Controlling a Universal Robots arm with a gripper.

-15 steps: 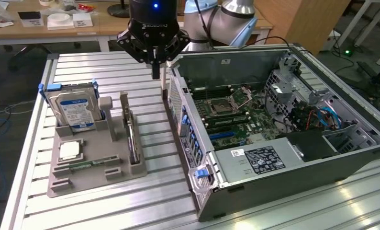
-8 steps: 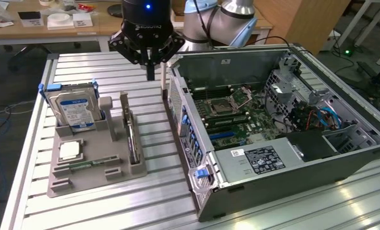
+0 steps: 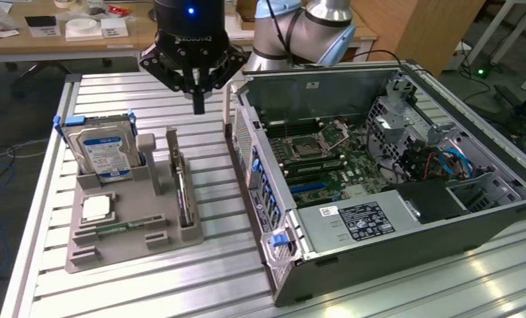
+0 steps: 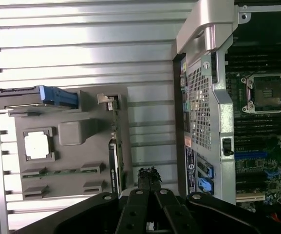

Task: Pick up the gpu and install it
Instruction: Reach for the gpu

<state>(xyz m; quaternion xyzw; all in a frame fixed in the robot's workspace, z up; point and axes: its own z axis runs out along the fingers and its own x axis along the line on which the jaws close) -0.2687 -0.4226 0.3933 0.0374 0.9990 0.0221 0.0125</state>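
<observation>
1. I see the black, multi-linked end effector (image 3: 199,106) hanging in the upper centre of the exterior view. Its fingers are pressed together and point straight down, with nothing held between them.
2. It hovers over the slatted aluminium table (image 3: 139,285), above the bare strip between the grey plastic holder (image 3: 135,248) and the open grey metal computer case (image 3: 405,218). It touches neither.
3. The gpu (image 3: 181,189), a thin, flat, dark rectangular card, stands on its long edge in a slot on the side of the holder nearest the case, left of centre in the exterior view. Nothing touches it, and the end effector is above and beyond its far end.
4. In the wrist view I see the gpu (image 4: 115,151) edge-on as a narrow dark strip in the holder. The closed end effector (image 4: 149,174) is near it but apart, over the table slats.
5. Towards the exterior view's left, a silver hard drive with a blue-and-white label (image 3: 104,151) stands upright at the holder's far end. A square silver processor (image 3: 97,209) lies flat in a recess nearer the camera, and a narrow green memory stick (image 3: 122,227) lies just in front of that.
6. The case lies on its side in the exterior view's right half with its side panel off, so the green motherboard (image 3: 325,159) is exposed.
</observation>
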